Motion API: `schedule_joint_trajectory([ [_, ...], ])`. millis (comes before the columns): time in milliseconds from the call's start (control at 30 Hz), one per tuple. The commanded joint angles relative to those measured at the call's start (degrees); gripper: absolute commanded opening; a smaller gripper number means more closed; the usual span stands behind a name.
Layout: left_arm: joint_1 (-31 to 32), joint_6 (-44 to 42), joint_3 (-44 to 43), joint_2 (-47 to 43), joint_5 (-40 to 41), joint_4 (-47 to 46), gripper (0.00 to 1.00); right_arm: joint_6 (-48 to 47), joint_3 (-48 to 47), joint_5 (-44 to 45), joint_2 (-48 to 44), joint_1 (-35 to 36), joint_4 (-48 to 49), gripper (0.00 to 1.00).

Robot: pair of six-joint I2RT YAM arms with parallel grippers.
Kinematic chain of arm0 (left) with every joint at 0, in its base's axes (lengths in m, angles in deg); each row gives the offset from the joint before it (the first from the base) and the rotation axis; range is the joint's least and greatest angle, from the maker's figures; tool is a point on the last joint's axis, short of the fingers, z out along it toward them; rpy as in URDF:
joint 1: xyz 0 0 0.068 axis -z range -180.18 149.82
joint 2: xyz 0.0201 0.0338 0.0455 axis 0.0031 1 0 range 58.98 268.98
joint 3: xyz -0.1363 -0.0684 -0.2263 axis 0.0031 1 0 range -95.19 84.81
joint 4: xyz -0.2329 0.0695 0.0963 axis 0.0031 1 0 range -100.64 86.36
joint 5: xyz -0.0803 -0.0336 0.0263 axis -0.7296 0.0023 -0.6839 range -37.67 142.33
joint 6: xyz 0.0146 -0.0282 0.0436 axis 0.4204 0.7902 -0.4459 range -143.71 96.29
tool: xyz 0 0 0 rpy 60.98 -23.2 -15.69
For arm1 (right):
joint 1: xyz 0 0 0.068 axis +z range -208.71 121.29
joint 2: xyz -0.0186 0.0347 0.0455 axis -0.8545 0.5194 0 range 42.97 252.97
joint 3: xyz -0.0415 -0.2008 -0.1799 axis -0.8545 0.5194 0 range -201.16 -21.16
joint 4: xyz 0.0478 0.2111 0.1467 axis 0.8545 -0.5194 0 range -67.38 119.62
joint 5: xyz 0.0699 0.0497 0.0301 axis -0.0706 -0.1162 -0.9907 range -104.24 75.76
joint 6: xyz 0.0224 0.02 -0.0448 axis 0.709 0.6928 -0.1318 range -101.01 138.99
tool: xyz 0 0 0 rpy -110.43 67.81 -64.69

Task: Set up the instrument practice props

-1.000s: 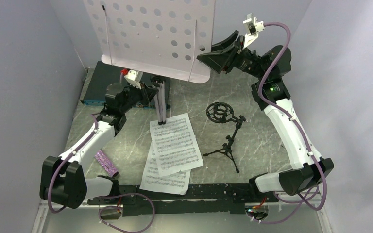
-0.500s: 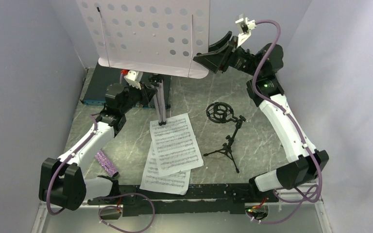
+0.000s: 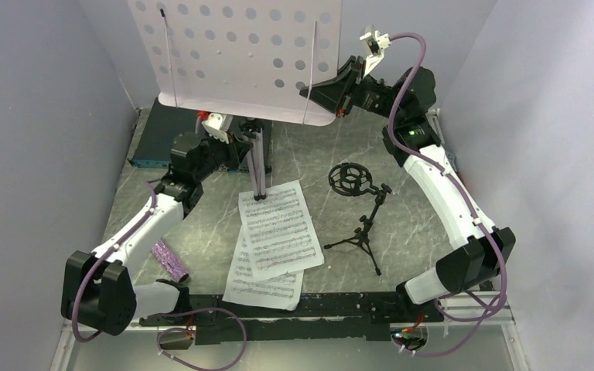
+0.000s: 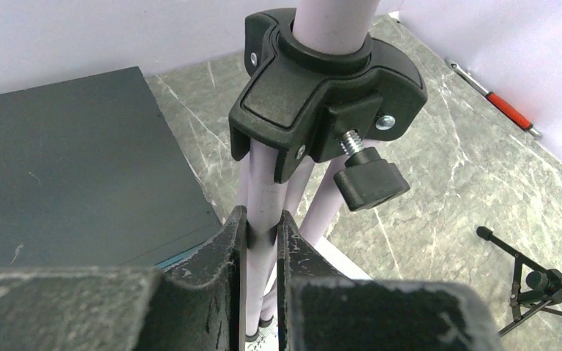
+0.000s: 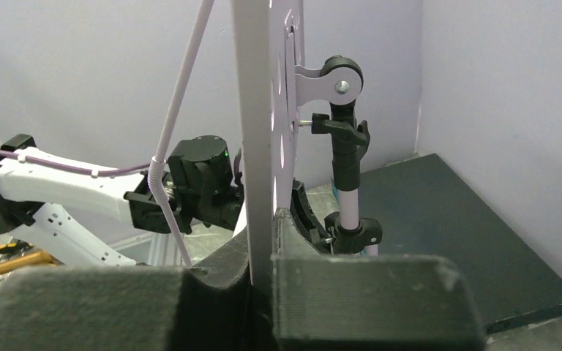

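Note:
The pale lilac perforated music stand [image 3: 240, 54] stands at the back, its tripod legs [image 3: 258, 166] folded together. My left gripper [image 3: 241, 147] is shut on one lilac leg [image 4: 262, 219] just below the black hub [image 4: 322, 80]. My right gripper [image 3: 317, 91] is shut on the desk's right edge [image 5: 257, 131]. Two white sheet-music pages [image 3: 278, 232] lie overlapped in the middle of the table, the stand's feet resting on the upper page. The small black tripod mic stand [image 3: 362, 220] lies to their right. The glittery purple microphone [image 3: 168, 260] lies at the near left.
A flat dark box [image 3: 155, 139] with a blue front edge lies at the back left, also in the left wrist view [image 4: 66, 183]. A red-handled tool [image 4: 501, 106] lies by the right wall. Grey walls close in on the back and both sides.
My right gripper has moved left and slightly down with the desk edge, swinging the desk more upright. The left gripper keeps its grip on the leg.

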Motion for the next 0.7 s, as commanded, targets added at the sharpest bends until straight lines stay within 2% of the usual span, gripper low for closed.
schedule_joint_trajectory([
  [0,1.0,1.7,-3.2,-2.2,-1.7,-1.5,0.03,0.6,-2.2,-0.8,-2.1,0.9,1.6,0.00],
  [100,1.0,1.1,-3.7,-2.7,-2.3,0.4,0.04,-0.8,-0.7,-0.2,-3.5,0.9,1.2,0.00],
  [133,1.0,1.0,-3.9,-2.9,-2.8,1.4,0.09,-1.1,0.0,0.0,-3.9,0.9,1.4,0.00],
  [200,1.0,0.6,-3.9,-3.0,-3.9,2.5,0.31,-1.6,1.0,0.4,-4.7,0.9,1.5,0.00],
  [267,1.0,0.6,-3.3,-2.9,-5.4,2.3,0.49,-1.6,2.0,0.8,-5.5,0.9,1.8,0.00],
  [333,1.0,0.0,-2.5,-2.5,-7.3,1.7,0.58,-1.3,2.8,0.9,-6.1,0.9,2.6,0.00],
  [433,1.0,-2.1,-1.5,-2.0,-9.4,2.6,0.63,-1.7,3.3,1.1,-6.7,0.8,2.5,0.00],
  [667,0.9,-5.9,0.7,-2.4,-5.2,5.9,0.62,-3.0,3.8,1.3,-7.6,0.9,1.4,0.00],
])
